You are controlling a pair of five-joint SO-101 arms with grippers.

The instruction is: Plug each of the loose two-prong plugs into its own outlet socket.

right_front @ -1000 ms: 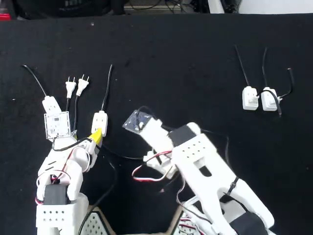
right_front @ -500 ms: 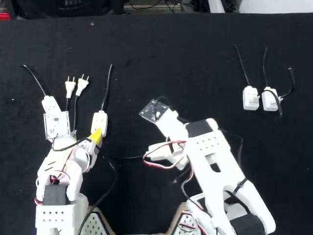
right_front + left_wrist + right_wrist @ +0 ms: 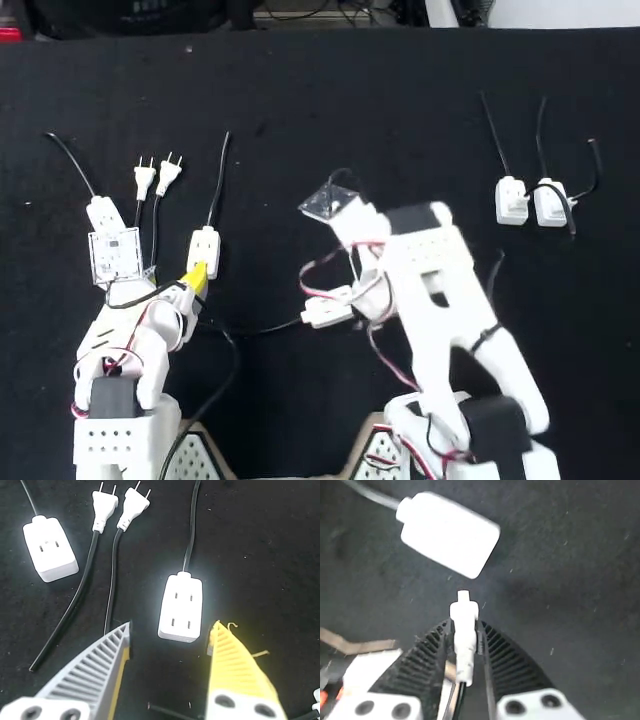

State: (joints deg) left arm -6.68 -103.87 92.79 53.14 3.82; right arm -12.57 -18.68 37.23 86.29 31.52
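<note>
Right gripper [image 3: 465, 627] on plug [image 3: 463, 640], near socket [image 3: 449, 534] edge

Left tool [image 3: 172, 626] partly open (one finger [image 3: 235, 665] yellow), right tool [image 3: 465, 626] clamped on a plug [image 3: 464, 611]

The black worktop [image 3: 380, 100] carries, on its left part, a first plug [image 3: 145, 178] just beside a second plug [image 3: 169, 172], with a single socket block [image 3: 104, 213] and a double socket block [image 3: 204, 250] near them. Well apart at the right, two white blocks [image 3: 512, 200] lie side by side with black cords.
</note>
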